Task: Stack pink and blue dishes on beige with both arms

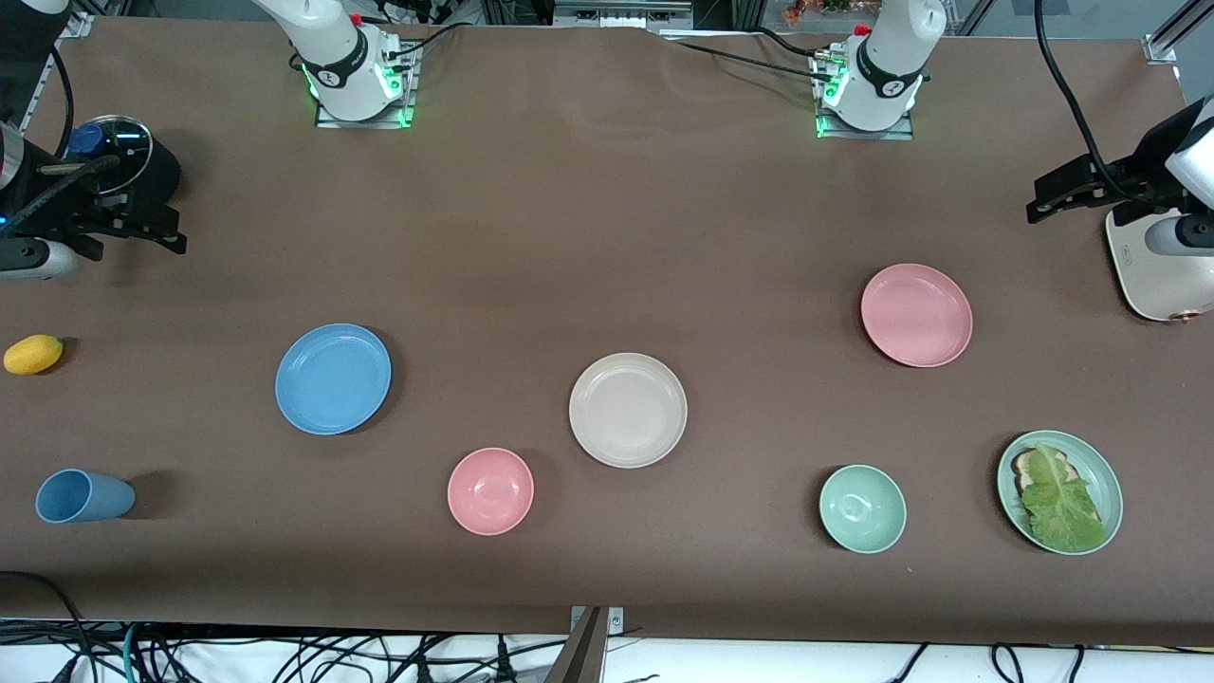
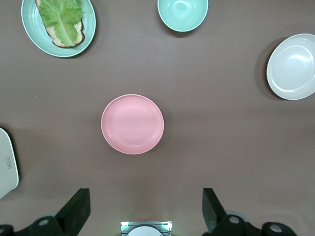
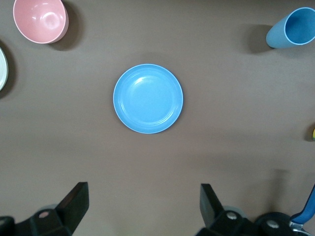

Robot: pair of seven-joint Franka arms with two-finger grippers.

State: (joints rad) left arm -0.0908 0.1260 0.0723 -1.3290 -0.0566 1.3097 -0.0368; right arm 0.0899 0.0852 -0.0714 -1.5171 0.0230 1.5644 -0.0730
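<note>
Beige plate (image 1: 627, 410) flat on the brown counter (image 1: 607, 218), mid-length, bare. Blue plate (image 1: 333, 378) toward the right arm's end, slightly farther from the front camera than the beige; bare, untouched. Pink plate (image 1: 916, 315) toward the left arm's end, farther from the front camera than both; bare, untouched. Nothing stacked.

Left gripper (image 2: 145, 209) raised over the counter at the left arm's end, fingers (image 2: 78, 209) spread wide, holding nothing; pink plate centred in its wrist view. Right gripper (image 3: 142, 206) raised over the right arm's end, fingers (image 3: 76, 202) likewise spread and unloaded; blue plate centred in its wrist view.

Also present: pink bowl (image 1: 490, 490) and mint bowl (image 1: 862, 508) nearer the front camera; green plate (image 1: 1059, 491) carrying bread and lettuce; blue cup (image 1: 83, 496) on its side; yellow fruit (image 1: 33, 354); white appliance (image 1: 1152, 270).
</note>
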